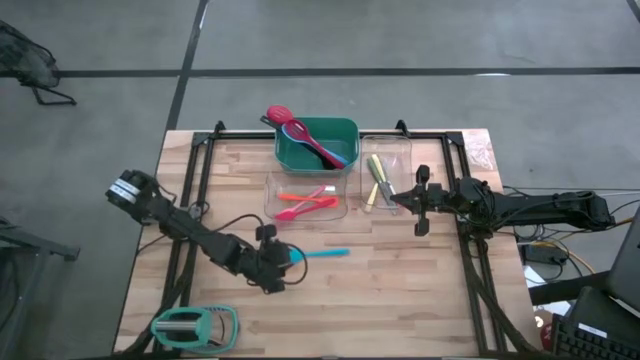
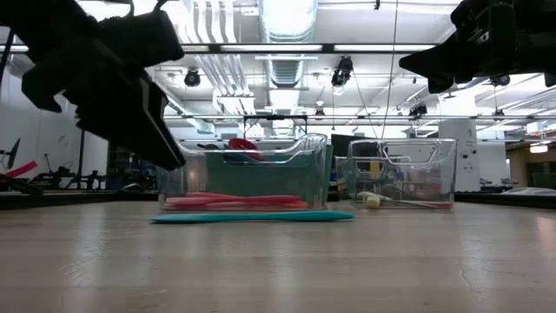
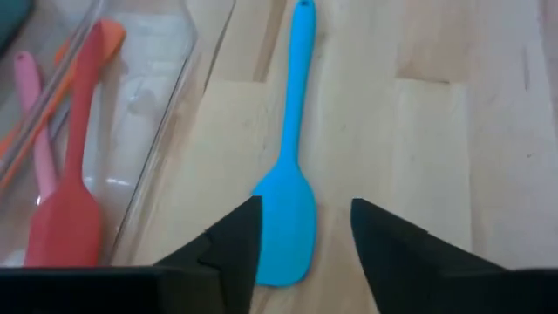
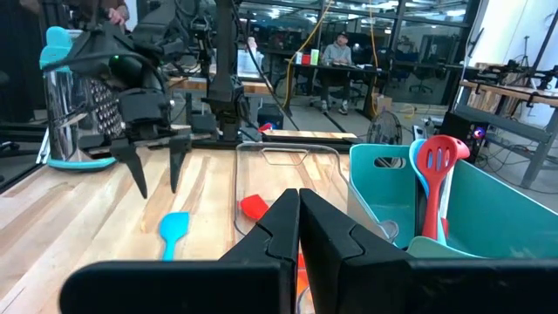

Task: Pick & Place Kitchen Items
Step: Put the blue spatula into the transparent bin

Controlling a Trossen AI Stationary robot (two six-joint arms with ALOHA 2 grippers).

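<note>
A blue spatula [image 1: 322, 253] lies flat on the wooden table, also showing in the low view [image 2: 252, 216]. My left gripper [image 3: 305, 235] is open and hangs above the spatula's blade [image 3: 286, 231], one finger on either side, clear of it; the right wrist view shows the gap [image 4: 157, 170]. My right gripper [image 1: 393, 200] is shut and empty, held above the table beside the right clear bin [image 1: 385, 172]. Red, pink and orange utensils [image 1: 305, 203] lie in the middle clear bin. Red and blue utensils [image 1: 310, 140] lie in the green bin. Yellow utensils [image 1: 376, 180] lie in the right clear bin.
A mint-green and grey handled gadget [image 1: 195, 325] lies at the table's near left corner. The green bin [image 1: 345, 128] stands at the far edge, with the middle clear bin just in front of it and the right clear bin beside it. People sit at desks in the room beyond [image 4: 336, 48].
</note>
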